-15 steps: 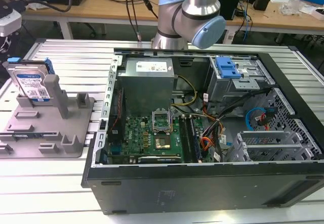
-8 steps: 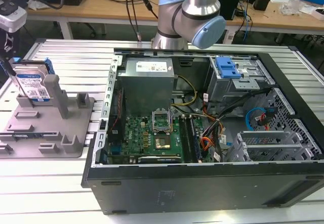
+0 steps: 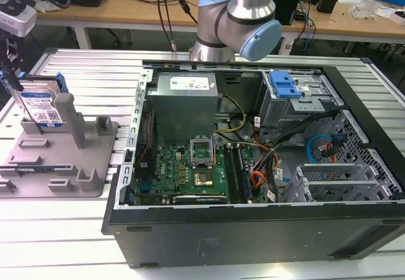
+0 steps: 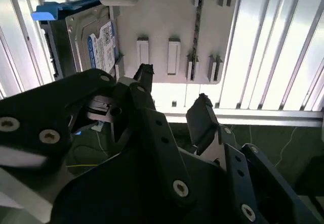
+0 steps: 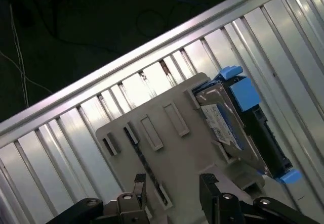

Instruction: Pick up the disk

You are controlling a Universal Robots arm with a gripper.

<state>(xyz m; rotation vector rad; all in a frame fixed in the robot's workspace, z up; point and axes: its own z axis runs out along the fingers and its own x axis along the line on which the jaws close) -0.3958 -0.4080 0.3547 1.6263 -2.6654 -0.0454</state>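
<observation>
The disk [image 3: 41, 108] stands on edge in the grey fixture [image 3: 63, 160] at the exterior view's left, its blue-and-white label facing outward and blue rails along its edges. My gripper [image 3: 11, 65] hangs just above and to the left of the disk's top, apart from it. In both wrist views the black fingers are spread with nothing between them: the gripper [image 4: 173, 90] is open beside the disk [image 4: 93, 44], and the gripper [image 5: 173, 184] sits over the fixture [image 5: 152, 143], with the disk [image 5: 228, 123] off to one side.
An open computer case [image 3: 253, 229] fills the middle and the exterior view's right, with a power supply [image 3: 186, 103], a motherboard [image 3: 190, 172] and a drive cage with a light-blue latch [image 3: 285, 85]. The slatted metal table's edge [image 5: 126, 64] runs close to the fixture. The arm's base [image 3: 234, 21] stands behind the case.
</observation>
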